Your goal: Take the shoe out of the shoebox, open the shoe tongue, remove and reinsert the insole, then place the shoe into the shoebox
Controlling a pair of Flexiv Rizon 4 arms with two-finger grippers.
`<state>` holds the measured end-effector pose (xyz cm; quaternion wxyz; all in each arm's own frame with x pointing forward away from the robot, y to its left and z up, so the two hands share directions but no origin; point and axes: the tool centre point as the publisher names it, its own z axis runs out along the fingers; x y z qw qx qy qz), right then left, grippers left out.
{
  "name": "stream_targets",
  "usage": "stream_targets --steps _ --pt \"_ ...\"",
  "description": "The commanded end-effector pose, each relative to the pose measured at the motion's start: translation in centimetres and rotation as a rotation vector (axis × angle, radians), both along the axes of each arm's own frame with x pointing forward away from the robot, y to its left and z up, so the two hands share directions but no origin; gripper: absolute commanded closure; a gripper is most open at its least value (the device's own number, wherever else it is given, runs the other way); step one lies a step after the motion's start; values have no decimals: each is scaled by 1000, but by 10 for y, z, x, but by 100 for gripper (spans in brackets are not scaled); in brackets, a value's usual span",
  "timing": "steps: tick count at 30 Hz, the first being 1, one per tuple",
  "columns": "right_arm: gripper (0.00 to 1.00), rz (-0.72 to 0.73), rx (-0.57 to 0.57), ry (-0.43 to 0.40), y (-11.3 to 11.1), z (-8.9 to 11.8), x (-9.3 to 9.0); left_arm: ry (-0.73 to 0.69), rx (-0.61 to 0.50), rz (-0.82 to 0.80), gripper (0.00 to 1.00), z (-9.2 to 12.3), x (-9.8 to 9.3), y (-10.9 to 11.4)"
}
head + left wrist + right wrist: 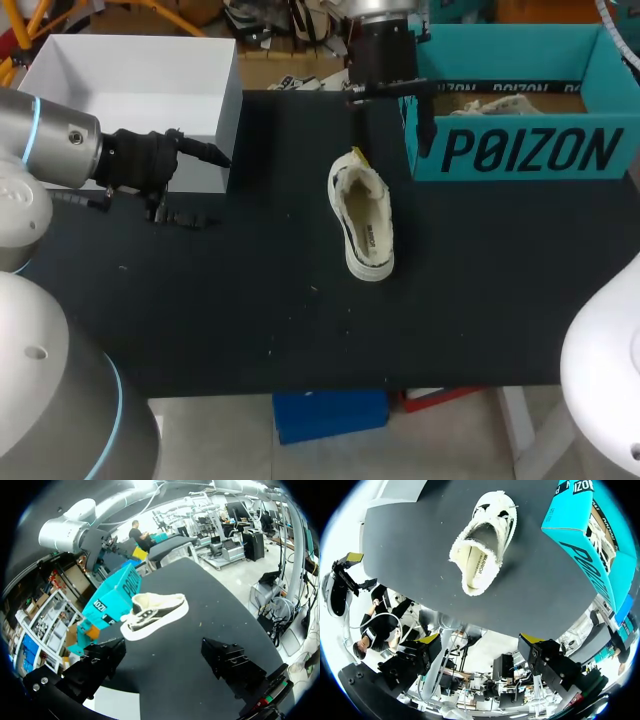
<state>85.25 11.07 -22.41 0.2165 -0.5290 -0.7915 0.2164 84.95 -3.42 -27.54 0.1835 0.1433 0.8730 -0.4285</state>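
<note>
You've got one black table (250, 320), two boxes, two shoes and two grippers. The teal shoebox (520, 150) is at the upper right of the head view, open on top, with a pale shoe inside. The white box (130, 90) is at the upper left, also open. The other shoe (362, 215) is in neither box. It sits on the table at frame centre, down and left of the teal box's near corner and apart from it.

Your right gripper (480, 640) has its fingers spread wide and holds and touches nothing. It hangs at top middle, above the shoe's upper end. Your left gripper (162, 647) is also spread wide and empty, at frame left beside the white box's front corner.

The shoe on the table is a cream low-top, sole down and mouth up. It has a frayed fuzzy rim, dark print on the insole inside, and black marks at the lace end.
</note>
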Motion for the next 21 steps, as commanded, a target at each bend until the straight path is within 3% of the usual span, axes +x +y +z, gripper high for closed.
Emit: stream_targets --steps 1,3,5,9,16,21 --pt "0 10 -29 75 2 -1 4 -4 0 2 0 -2 0 -1" --pt "0 8 -59 55 4 0 8 -4 0 2 0 -2 0 -1" --pt "0 8 -164 -18 10 0 11 -4 0 2 0 -2 0 -1" --pt "0 -40 -223 -170 16 -2 4 -4 0 2 0 -2 0 -1" --pt "0 -84 -233 -259 14 -14 -14 -4 0 2 0 -2 0 -1" --pt "0 -102 -192 -279 12 -25 -23 -4 0 2 0 -2 0 -1"
